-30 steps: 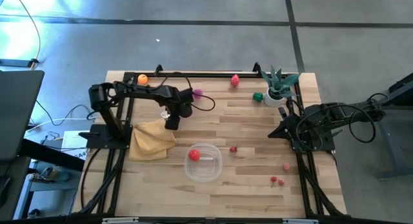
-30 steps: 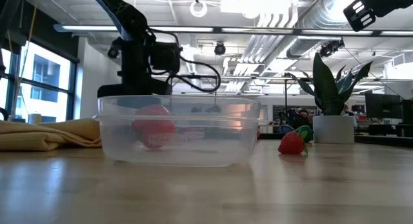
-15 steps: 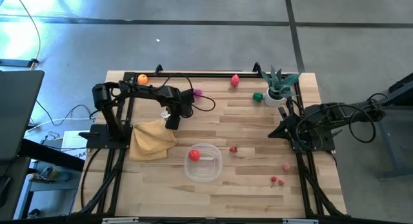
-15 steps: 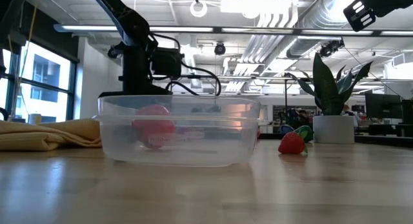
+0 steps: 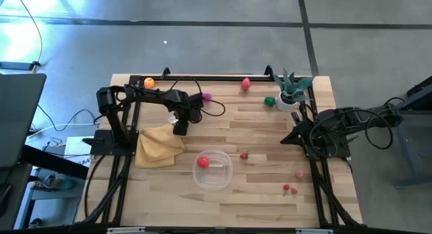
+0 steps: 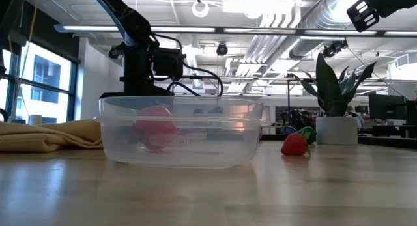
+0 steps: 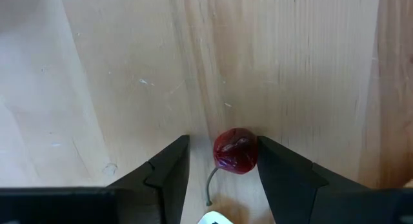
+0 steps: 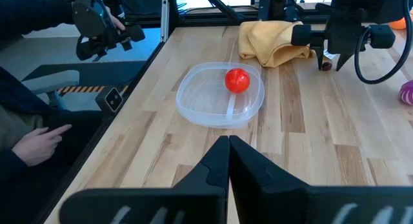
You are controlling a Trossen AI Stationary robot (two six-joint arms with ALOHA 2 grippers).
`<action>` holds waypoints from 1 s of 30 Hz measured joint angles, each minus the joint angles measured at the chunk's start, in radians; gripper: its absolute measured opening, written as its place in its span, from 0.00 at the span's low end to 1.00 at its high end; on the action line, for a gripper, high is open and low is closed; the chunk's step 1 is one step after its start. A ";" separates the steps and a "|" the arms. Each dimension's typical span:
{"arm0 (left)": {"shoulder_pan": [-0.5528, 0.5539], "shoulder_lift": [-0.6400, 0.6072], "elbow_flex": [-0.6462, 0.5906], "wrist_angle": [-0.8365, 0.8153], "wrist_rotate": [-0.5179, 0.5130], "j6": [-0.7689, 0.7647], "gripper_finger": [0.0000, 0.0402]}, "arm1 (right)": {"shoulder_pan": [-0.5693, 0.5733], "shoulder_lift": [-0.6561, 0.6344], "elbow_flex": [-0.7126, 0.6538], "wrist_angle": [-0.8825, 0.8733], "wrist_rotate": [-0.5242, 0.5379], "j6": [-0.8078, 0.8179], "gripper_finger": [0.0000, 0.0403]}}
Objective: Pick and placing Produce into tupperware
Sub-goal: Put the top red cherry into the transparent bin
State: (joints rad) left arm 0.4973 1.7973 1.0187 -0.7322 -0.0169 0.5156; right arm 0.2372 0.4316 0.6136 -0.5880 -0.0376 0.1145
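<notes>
Beside the mustard-yellow cloth (image 5: 159,145), the left gripper (image 7: 222,164) straddles a small dark-red cherry with a stem (image 7: 235,150), fingers apart on either side, apparently ready to close. The clear plastic tupperware (image 5: 213,169), near the cloth, holds 1 red tomato (image 5: 202,162). The right gripper (image 8: 228,148) waits, fingers together.

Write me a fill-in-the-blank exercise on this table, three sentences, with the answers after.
1. The tupperware holds one ___ fruit.
2. The dark red cherry sits between the fingers of the ___ claw.
3. The yellow cloth lies on the tupperware's ___ in the high view.

Answers: red; left; left
</notes>
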 joint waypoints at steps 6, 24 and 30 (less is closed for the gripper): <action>0.000 0.001 0.000 0.000 0.006 0.000 0.41 | 0.000 0.000 0.000 0.000 0.000 -0.001 0.00; 0.000 0.001 -0.001 0.001 0.024 0.009 0.21 | 0.000 0.000 0.000 0.000 0.000 -0.001 0.00; 0.000 0.001 -0.001 0.002 0.024 0.011 0.18 | 0.000 0.000 0.000 0.000 0.000 -0.001 0.00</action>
State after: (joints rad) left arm 0.4973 1.7985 1.0180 -0.7303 0.0072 0.5270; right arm 0.2375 0.4316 0.6136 -0.5879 -0.0379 0.1133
